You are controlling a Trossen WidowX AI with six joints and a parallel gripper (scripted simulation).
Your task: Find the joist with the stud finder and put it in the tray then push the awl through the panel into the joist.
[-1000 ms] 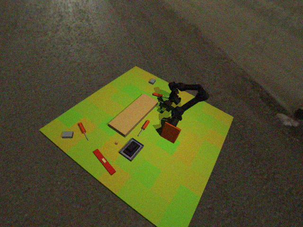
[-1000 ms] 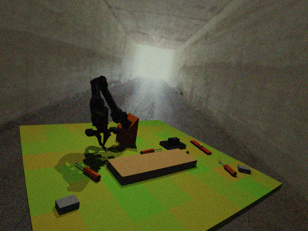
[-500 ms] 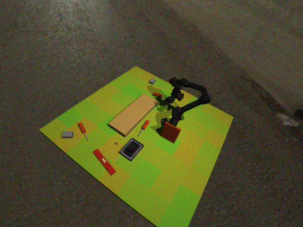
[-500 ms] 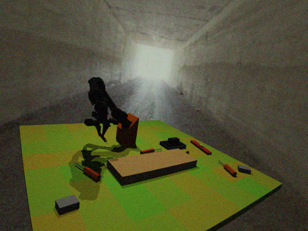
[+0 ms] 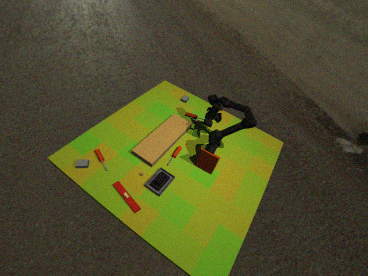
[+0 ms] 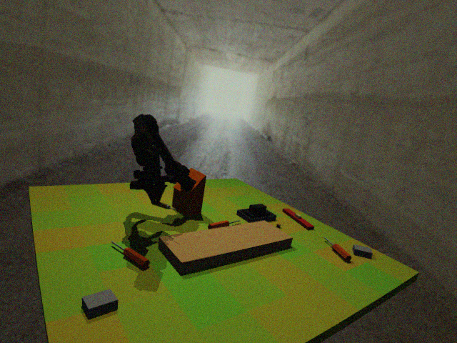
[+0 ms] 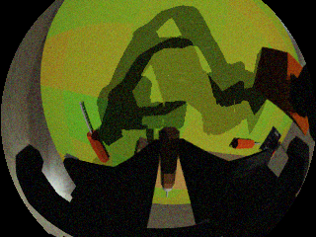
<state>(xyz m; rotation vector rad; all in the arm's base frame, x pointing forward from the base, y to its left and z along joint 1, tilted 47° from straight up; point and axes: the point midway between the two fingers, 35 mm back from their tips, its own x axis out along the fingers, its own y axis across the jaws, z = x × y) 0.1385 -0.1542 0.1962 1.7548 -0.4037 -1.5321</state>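
Note:
The tan floor panel point(image 5: 161, 139) point(image 6: 225, 241) lies flat on the mat; the joist is hidden. The stud finder point(image 5: 160, 179) point(image 6: 257, 209), a black block, lies in the dark tray point(image 5: 152, 190) point(image 6: 243, 214). My gripper point(image 5: 206, 122) point(image 6: 158, 202) is shut on the awl point(image 7: 169, 180), whose dark brown handle and thin metal tip show between the fingers in the wrist view. The gripper is raised over the mat beyond the panel's end, left of it in the exterior view. The awl is tilted, its tip pointing out towards the panel's side, clear of the panel.
Orange-handled screwdrivers lie at the panel's near-arm side point(image 5: 177, 151), beyond its end point(image 5: 190, 115) point(image 6: 136, 258) and far off point(image 5: 99, 156) point(image 6: 340, 252). An orange block point(image 5: 207, 161) stands by the arm base. A red level point(image 5: 126, 195) and grey blocks point(image 5: 81, 163) point(image 6: 99, 303) lie around.

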